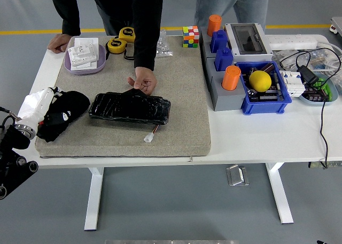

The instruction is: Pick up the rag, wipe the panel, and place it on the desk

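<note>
A black rag lies bunched on the left part of the beige mat. My left hand, white and shiny, comes in from the lower left and is closed on the rag's left end; the cloth hides the fingertips. To the right of the rag, a glossy black panel lies flat on the mat with a small white plug on a wire at its front. A person's hand presses on the panel's far edge. My right arm is out of sight.
The person's other hand rests at the far left corner beside a purple tray. Yellow tape measures and a colour cube lie at the back. Blue bin, orange cups, an electrical box and cables fill the right side. Another person stands behind.
</note>
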Controlling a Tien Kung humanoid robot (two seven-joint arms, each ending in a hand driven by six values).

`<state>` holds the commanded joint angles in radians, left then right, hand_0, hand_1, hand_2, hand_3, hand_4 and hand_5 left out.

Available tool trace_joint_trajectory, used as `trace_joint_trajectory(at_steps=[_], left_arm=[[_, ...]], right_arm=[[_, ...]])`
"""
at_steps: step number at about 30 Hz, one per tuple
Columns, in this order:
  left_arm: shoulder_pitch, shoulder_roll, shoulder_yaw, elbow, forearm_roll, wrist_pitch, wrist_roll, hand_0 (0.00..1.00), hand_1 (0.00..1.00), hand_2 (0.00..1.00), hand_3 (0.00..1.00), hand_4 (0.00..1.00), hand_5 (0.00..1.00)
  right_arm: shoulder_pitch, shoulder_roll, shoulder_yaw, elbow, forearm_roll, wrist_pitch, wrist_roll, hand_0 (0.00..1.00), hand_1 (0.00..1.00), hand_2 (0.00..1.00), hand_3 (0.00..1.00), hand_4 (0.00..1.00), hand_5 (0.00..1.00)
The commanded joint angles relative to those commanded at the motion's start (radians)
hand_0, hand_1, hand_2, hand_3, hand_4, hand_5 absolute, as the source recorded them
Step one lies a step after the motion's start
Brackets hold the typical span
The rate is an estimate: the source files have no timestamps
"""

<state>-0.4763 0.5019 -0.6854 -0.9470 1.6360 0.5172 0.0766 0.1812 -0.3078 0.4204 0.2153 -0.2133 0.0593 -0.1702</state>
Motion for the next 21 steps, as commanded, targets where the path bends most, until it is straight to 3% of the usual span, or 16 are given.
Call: trace_joint_trajectory(at_steps=[21], left_arm=[[-0.004,0.027,-0.049,-0.061,0.021,-0.012,0.003,0.331,0.189,0.545,0.552,0.481,0.002]], right_arm=[[0.001,0.004,-0.003,-0.002,0.006,-0.001,0.0,0.79,0.691,0.722,0.661,0.998,0.501]])
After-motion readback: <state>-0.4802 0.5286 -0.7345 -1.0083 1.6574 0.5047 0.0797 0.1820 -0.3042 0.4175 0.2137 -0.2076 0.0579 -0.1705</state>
